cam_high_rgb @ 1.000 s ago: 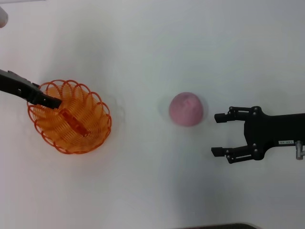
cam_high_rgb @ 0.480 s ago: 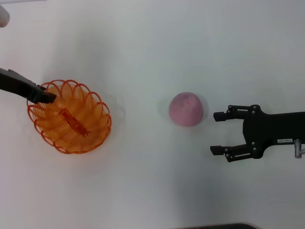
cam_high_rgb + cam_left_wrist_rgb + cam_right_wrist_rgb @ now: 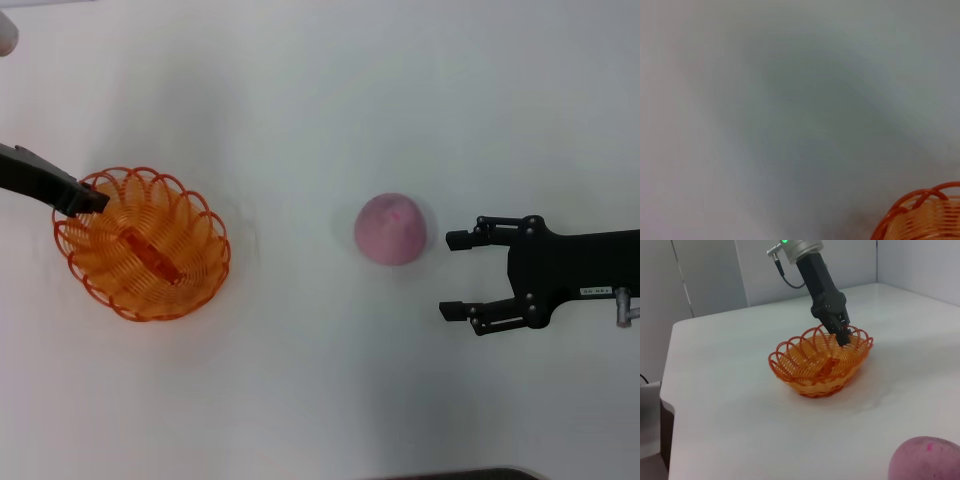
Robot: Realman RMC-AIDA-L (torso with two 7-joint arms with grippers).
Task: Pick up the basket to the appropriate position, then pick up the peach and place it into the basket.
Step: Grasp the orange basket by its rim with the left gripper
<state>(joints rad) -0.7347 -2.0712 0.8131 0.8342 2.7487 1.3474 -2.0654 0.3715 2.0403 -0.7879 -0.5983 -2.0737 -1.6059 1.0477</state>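
1. At the 9 o'clock side of the table (image 3: 320, 80), the basket (image 3: 142, 245) sits flat, with the left gripper (image 3: 88, 201) at its 10 o'clock rim; whether those fingers clench the wire cannot be told.
2. Near table centre lies the peach (image 3: 391, 228), outside the basket and well apart from it.
3. The right gripper (image 3: 458, 274) waits at the peach's 3 o'clock, fingers spread and empty.
4. Judged remaining: peach pickup and placement; basket positioning appears only just begun.
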